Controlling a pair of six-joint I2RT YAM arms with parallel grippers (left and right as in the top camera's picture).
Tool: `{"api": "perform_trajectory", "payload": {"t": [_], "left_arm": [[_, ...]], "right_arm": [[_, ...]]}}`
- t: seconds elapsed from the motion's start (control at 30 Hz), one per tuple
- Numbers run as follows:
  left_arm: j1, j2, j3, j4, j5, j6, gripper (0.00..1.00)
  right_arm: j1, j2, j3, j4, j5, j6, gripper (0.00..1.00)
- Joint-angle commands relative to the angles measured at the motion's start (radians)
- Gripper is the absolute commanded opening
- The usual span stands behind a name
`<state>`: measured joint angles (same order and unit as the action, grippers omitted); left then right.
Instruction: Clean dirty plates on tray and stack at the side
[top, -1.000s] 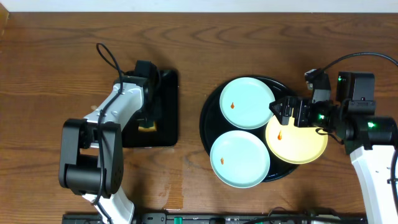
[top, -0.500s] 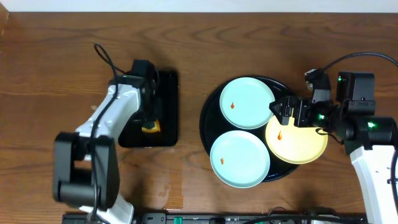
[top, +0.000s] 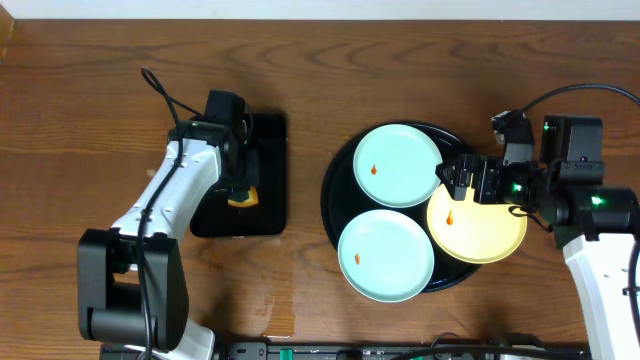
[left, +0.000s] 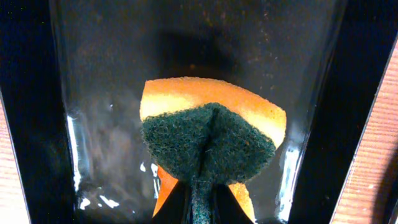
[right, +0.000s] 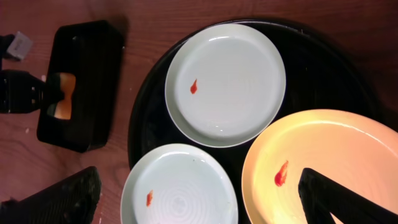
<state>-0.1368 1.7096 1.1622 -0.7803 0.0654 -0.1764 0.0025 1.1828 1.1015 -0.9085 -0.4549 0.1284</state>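
Three plates lie on the round black tray (top: 340, 160): a mint-blue plate (top: 397, 165) at the back, a second mint-blue plate (top: 385, 254) at the front, and a pale yellow plate (top: 485, 228) at the right. Each has a small orange-red spot. My right gripper (top: 452, 178) hovers open over the yellow plate's left edge; its wide-spread fingers frame the plates (right: 225, 84) in the right wrist view. My left gripper (top: 240, 190) is shut on an orange sponge with a dark green scouring face (left: 208, 140), held over the small rectangular black tray (left: 93, 74).
The small rectangular black tray (top: 265, 170) sits left of the round tray on the brown wood tabletop (top: 80, 120). A black cable (top: 165, 90) loops behind the left arm. The right arm's forearm shows at the right edge.
My left arm swung its wrist up and back over the rectangular tray, lifting the sponge into view. The right arm and the plates have not moved.
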Motion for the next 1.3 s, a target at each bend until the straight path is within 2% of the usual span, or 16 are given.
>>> {"api": "perform_trajectory", "payload": {"t": [0.0, 0.17, 0.4, 0.7, 0.87, 1.07, 1.1, 1.13, 1.2, 1.27], "left_arm": [[0.000, 0.005, 0.006, 0.006, 0.002, -0.012, 0.07], [0.000, 0.034, -0.056, 0.114, -0.058, -0.025, 0.08], [0.001, 0.096, -0.117, 0.211, -0.058, -0.054, 0.07], [0.001, 0.158, -0.117, 0.208, -0.050, -0.046, 0.07], [0.001, 0.117, -0.042, 0.112, -0.050, -0.045, 0.08], [-0.018, 0.036, 0.108, -0.024, -0.049, -0.045, 0.07], [-0.024, 0.022, 0.131, -0.041, -0.049, -0.045, 0.07], [-0.031, 0.010, 0.149, -0.051, -0.049, -0.045, 0.07], [-0.046, -0.013, 0.175, -0.063, -0.049, -0.046, 0.07], [-0.070, -0.037, 0.202, -0.073, -0.047, -0.047, 0.08]], "right_arm": [[0.006, -0.002, 0.017, -0.001, 0.002, -0.010, 0.99], [0.006, -0.002, 0.016, -0.003, 0.006, -0.010, 0.99], [0.006, -0.002, 0.015, -0.012, 0.041, -0.010, 0.99], [0.006, 0.029, 0.008, 0.015, 0.082, -0.010, 0.99], [0.006, 0.112, 0.007, 0.039, 0.137, -0.007, 0.98], [0.006, 0.271, 0.007, 0.142, 0.167, 0.066, 0.79], [0.006, 0.299, 0.007, 0.170, 0.179, 0.073, 0.70], [0.006, 0.325, 0.007, 0.199, 0.187, 0.073, 0.55], [0.006, 0.380, 0.007, 0.262, 0.193, 0.073, 0.45], [0.006, 0.436, 0.007, 0.317, 0.192, 0.072, 0.30]]}}
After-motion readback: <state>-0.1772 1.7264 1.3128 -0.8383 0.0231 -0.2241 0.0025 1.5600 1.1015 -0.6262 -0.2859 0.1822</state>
